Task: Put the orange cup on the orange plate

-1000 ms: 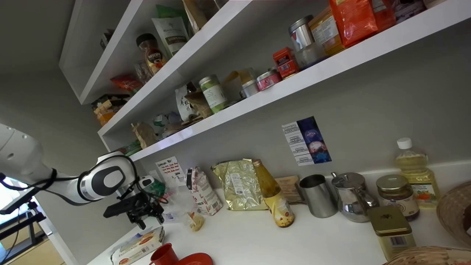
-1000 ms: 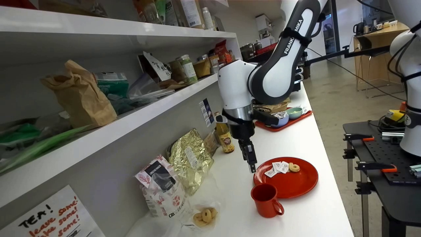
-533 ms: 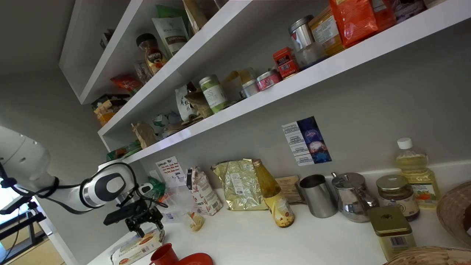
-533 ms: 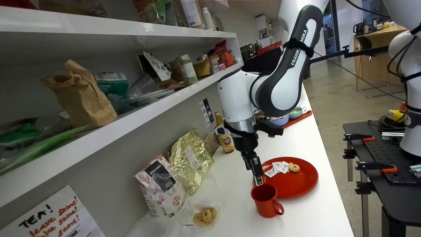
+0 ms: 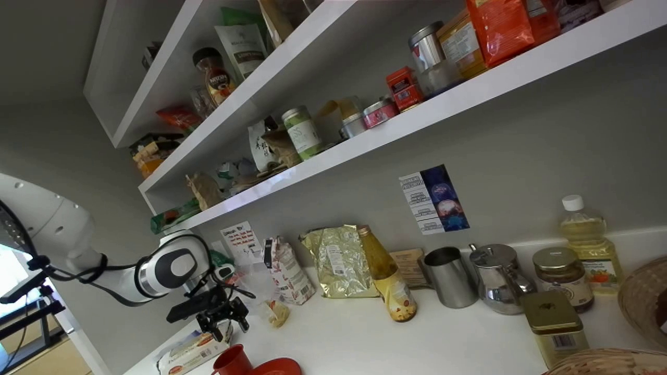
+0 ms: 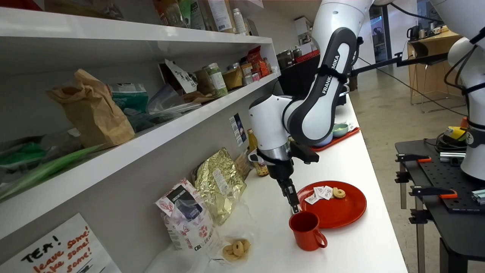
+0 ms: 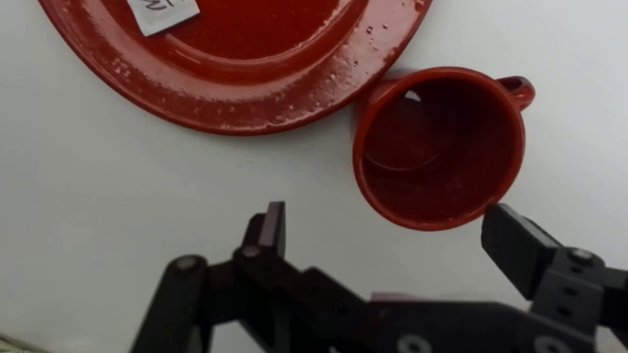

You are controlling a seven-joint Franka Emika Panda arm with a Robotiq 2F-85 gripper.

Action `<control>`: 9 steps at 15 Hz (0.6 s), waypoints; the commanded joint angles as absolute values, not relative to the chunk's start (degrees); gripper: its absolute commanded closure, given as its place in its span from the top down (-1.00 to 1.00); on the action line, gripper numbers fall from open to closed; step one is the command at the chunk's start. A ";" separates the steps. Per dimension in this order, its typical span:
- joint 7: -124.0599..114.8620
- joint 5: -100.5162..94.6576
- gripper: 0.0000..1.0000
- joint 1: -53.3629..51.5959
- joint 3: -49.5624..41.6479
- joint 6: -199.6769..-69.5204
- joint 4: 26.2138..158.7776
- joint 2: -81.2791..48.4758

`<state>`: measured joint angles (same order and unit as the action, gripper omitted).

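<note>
Cup upright on the counter, mouth up, close by the plate but not on it; touching it or just beside, cannot tell. Gripper holds nothing, fingers well apart.

Key relation: in the wrist view the fingers come in from the bottom. Cup lies ahead of the gap and off to the right, its rim meeting the right-hand fingertip in that view; contact or mere overlap, cannot tell. Cup's axis vertical. Handle points up and right there, away from the fingers; plate lies up and left.

My read: reaching stage, nothing lifted. Next move likely wants a shift forward and rightward in the wrist view, to centre on the cup or straddle its wall, then down. Straight down from here might clip the rim.

Count: arm, one; gripper, one, so no choice of tool. Cup, one. Plate, one, bearing white packets, perhaps three, overlapping, and ring biscuit, one at least. Bagged biscuits, three or so. By the wall in an exterior view: sauce bottle, one; oil bottle, one; jug, one; teapot, one.
</note>
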<state>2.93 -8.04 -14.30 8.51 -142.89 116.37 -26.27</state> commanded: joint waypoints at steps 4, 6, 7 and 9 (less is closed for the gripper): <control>4.43 -7.95 1.00 -12.52 7.88 -139.83 111.43 -32.85; 5.02 -7.91 0.95 -11.85 7.72 -139.52 110.57 -34.11; 5.36 -7.80 0.46 -11.45 7.69 -139.32 110.17 -34.73; 6.10 -7.80 0.41 -10.56 7.47 -138.96 109.42 -35.91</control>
